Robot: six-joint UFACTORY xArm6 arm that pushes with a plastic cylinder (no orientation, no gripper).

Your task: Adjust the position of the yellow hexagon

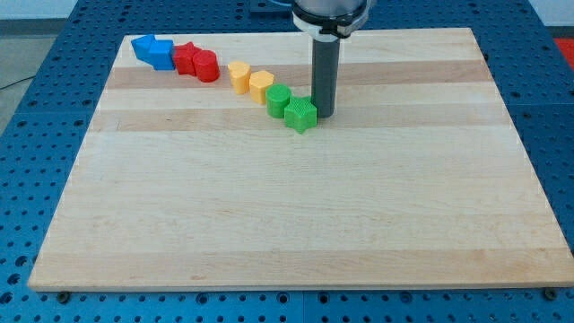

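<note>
Two yellow blocks lie side by side in the upper middle of the board. The right one (261, 86) looks like the yellow hexagon; the left one (239, 75) has a less clear shape. My tip (323, 116) stands to the right of them, right beside the green star (300, 115), at its right edge. A second green block (279, 99) lies between the star and the yellow hexagon. The tip is apart from the yellow blocks.
The blocks form a slanting row from the view's top left: two blue blocks (153, 50), two red blocks (197, 62), then the yellow and the green ones. The wooden board (296, 215) lies on a blue perforated table.
</note>
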